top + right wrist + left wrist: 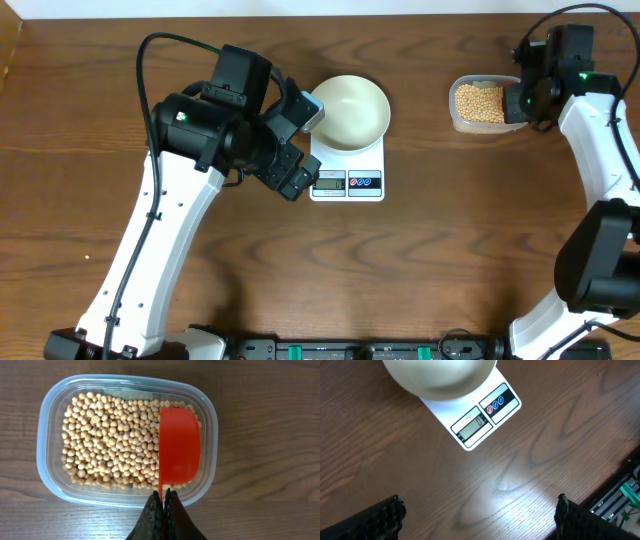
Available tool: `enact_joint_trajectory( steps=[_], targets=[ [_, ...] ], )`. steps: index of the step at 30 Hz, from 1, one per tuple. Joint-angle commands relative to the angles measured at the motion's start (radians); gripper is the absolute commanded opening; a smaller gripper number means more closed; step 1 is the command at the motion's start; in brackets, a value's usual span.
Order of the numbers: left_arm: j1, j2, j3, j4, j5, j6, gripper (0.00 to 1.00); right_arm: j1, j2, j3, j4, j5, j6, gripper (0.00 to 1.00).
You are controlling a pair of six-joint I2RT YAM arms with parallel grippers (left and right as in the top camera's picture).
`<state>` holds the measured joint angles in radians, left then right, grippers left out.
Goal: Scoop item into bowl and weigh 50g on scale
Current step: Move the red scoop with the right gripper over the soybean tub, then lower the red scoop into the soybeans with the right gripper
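Ahead of the right gripper, clamped on a red scoop, beans filling a clear tub, left gripper spread wide and empty, white bowl on scale just beyond it

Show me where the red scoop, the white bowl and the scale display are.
red scoop [180, 445], right wrist view, middle of its cup.
white bowl [350, 110], overhead view, bare inside.
scale display [472, 426], left wrist view, centre of the screen.

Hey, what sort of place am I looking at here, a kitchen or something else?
Likely a robotics lab bench, not a kitchen: a left arm and right arm stand at a wooden table with a scale, white bowl and tub of beans.
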<state>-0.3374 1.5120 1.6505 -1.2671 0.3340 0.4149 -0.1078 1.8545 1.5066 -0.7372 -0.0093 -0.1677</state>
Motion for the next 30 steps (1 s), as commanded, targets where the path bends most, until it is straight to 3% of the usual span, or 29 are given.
enact_joint_trajectory(
  steps=[1, 8, 19, 30],
  targets=[
    [-0.001, -0.016, 0.01, 0.0, -0.006, -0.01, 0.98, 0.005, 0.014, 0.011, 0.0, 0.017, 0.07, 0.01],
    [-0.001, -0.016, 0.01, 0.0, -0.007, -0.01, 0.98, 0.005, 0.057, 0.01, -0.026, -0.038, 0.139, 0.01],
    [-0.001, -0.016, 0.01, 0.0, -0.006, -0.009, 0.98, 0.001, 0.111, 0.01, -0.045, -0.28, 0.212, 0.01],
    [-0.001, -0.016, 0.01, 0.0, -0.006, -0.009, 0.98, -0.071, 0.111, 0.01, -0.036, -0.411, 0.416, 0.01]
  ],
)
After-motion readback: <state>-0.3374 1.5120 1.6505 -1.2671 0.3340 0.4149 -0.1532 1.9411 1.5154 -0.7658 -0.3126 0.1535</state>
